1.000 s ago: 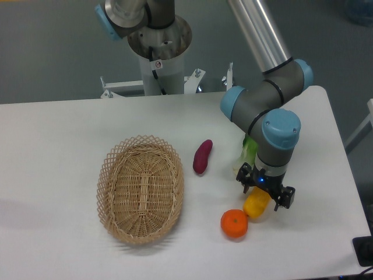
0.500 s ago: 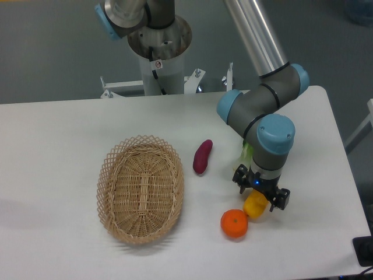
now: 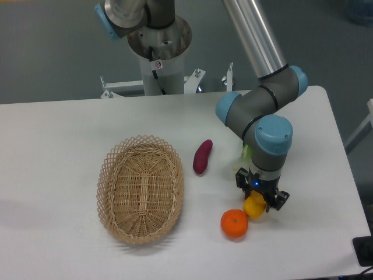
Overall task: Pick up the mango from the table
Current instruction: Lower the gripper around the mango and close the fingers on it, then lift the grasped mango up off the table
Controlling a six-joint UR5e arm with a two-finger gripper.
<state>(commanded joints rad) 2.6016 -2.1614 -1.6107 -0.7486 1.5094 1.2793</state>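
Change: since a second ago my arm has swung a little left and my claw [image 3: 260, 197] has come lower over the mango [image 3: 254, 206]; less of the fruit shows now than before. The basket, orange and sweet potato lie where they lay.

Camera view, claw: I point straight down at the near right part of the table [image 3: 70, 134]. My two dark fingers [image 3: 241, 178] sit on either side of the mango's upper end, close against it. I cannot tell from here whether they press the fruit or only bracket it.

Mango: yellow, mostly in view, only its upper end hidden under my claw. It lies on the table, touching or nearly touching the orange [image 3: 234, 223], which sits just to its lower left.

Orange: round, bright, near the front edge of the table, apart from my fingers.

Sweet potato [image 3: 202, 156]: purple, tilted, lying between the basket and my arm, well clear of both.

Basket [image 3: 140, 188]: oval wicker, its long side running away from the camera, left of the middle of the table, with nothing in it.

Green thing [image 3: 245, 154]: a pale green object half hidden behind my forearm, just above the mango; I cannot say what it is.

Arm: my grey links with blue caps come down from the upper middle, and my base post [image 3: 157, 55] stands behind the far edge of the table.
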